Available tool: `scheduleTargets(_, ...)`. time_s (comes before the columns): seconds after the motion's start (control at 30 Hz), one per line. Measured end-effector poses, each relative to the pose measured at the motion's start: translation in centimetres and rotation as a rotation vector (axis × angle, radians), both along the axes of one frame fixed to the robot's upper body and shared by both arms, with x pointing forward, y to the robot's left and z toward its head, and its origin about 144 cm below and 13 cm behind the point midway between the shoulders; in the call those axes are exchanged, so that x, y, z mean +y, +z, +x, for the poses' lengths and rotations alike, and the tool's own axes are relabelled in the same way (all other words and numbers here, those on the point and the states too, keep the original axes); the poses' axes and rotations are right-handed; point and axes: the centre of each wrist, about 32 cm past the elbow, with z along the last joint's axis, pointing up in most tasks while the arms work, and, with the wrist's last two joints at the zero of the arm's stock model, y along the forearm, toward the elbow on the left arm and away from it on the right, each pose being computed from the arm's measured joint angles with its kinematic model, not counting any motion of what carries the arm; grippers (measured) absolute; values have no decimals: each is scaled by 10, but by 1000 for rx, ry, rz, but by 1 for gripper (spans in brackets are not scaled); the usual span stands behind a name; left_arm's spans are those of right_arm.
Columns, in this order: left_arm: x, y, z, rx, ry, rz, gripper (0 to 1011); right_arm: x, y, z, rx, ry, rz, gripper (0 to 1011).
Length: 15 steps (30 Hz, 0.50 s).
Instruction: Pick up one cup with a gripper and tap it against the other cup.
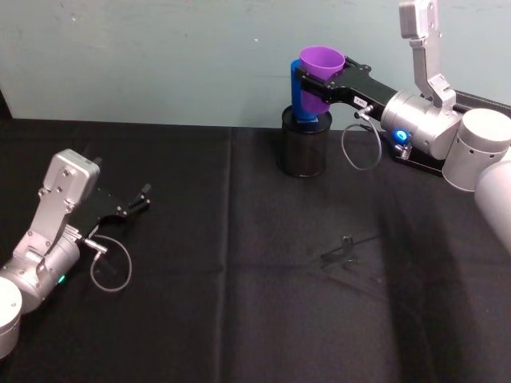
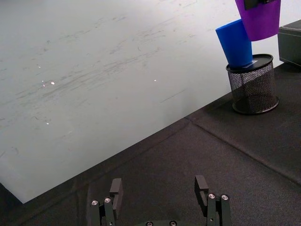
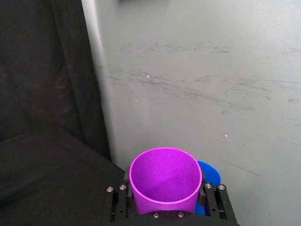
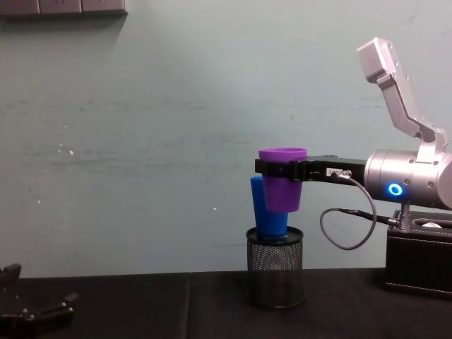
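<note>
Chest view: my right gripper [image 4: 277, 167] pinches purple cup [image 4: 283, 192], upright. Blue cup [image 4: 264, 209], on mesh holder [image 4: 275, 272], apparently touching on its left. Left gripper [image 1: 137, 204] parked, jaws spread.

Blue cup [image 4: 268, 224] base resting on mesh holder [image 4: 275, 275]; purple cup [image 3: 165, 181] blocks most of it in right wrist view.
</note>
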Motion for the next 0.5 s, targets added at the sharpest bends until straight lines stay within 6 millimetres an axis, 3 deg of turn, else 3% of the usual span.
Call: scheduleTargets(0.5,0,0,0,0,0,0,1005,-3,1,-16,7,42,4,741)
